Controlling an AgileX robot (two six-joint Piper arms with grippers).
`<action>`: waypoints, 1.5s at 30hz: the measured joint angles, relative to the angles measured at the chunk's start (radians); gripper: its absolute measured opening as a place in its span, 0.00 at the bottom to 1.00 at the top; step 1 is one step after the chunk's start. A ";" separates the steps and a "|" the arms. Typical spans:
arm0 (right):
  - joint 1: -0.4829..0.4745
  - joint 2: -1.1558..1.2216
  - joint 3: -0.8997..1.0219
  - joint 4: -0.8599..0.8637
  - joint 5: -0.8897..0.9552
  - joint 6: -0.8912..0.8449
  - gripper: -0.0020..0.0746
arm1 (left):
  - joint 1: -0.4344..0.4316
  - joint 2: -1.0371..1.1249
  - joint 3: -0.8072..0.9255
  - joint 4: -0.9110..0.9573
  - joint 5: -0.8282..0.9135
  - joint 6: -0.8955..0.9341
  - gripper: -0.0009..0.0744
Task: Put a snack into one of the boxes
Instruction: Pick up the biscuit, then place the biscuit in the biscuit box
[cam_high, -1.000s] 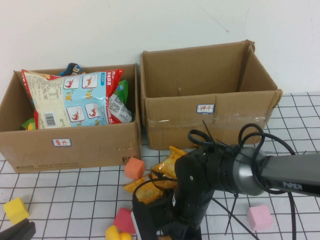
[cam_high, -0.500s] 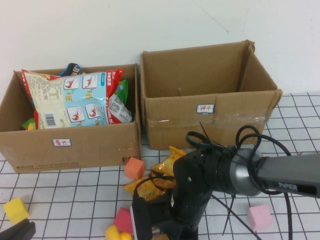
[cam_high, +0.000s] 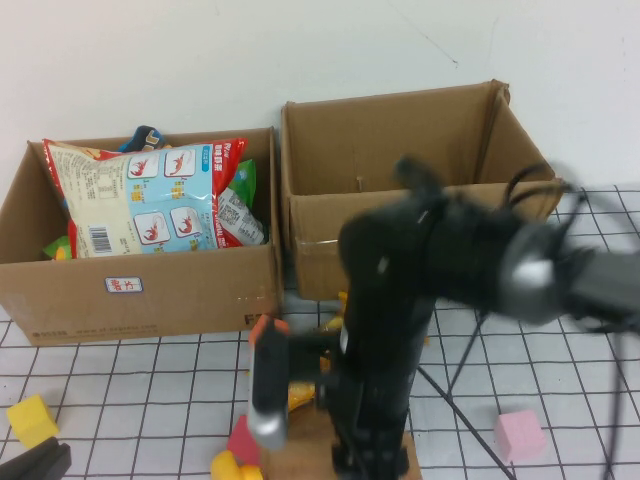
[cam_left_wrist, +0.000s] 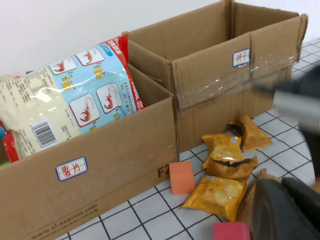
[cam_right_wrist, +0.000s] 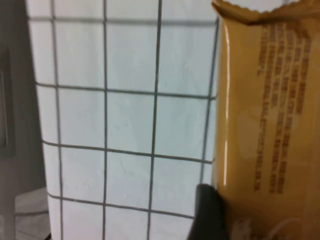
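Note:
My right gripper (cam_high: 368, 455) hangs low at the table's front middle, its arm blurred. It is shut on an orange-brown snack packet (cam_high: 325, 458), which fills one side of the right wrist view (cam_right_wrist: 265, 125) beside a black finger (cam_right_wrist: 207, 212), above the gridded table. More yellow snack packets (cam_left_wrist: 216, 190) lie in front of the boxes. The left box (cam_high: 140, 290) holds a large shrimp-chip bag (cam_high: 150, 200). The right box (cam_high: 420, 235) looks empty. My left gripper (cam_high: 32, 464) sits at the front left corner.
Foam blocks lie on the gridded table: an orange one (cam_high: 262, 328), a red one (cam_high: 242, 440), a yellow one (cam_high: 32, 418) and a pink one (cam_high: 519, 432). A black cable (cam_high: 455, 400) trails to the right of the right arm.
My right arm has risen, now blurred and covering part of the right box's front. The snack packet has come up off the table in its grip. The left arm is still.

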 joint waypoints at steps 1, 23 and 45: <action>0.000 -0.029 -0.013 0.000 0.012 0.000 0.63 | 0.000 0.000 0.000 0.000 0.000 0.000 0.01; -0.304 -0.236 -0.075 -0.381 -0.566 0.447 0.63 | 0.000 0.000 0.000 0.000 0.000 0.001 0.01; -0.425 -0.084 -0.075 -0.262 -0.896 0.480 0.57 | 0.000 0.000 0.000 0.000 -0.001 0.001 0.01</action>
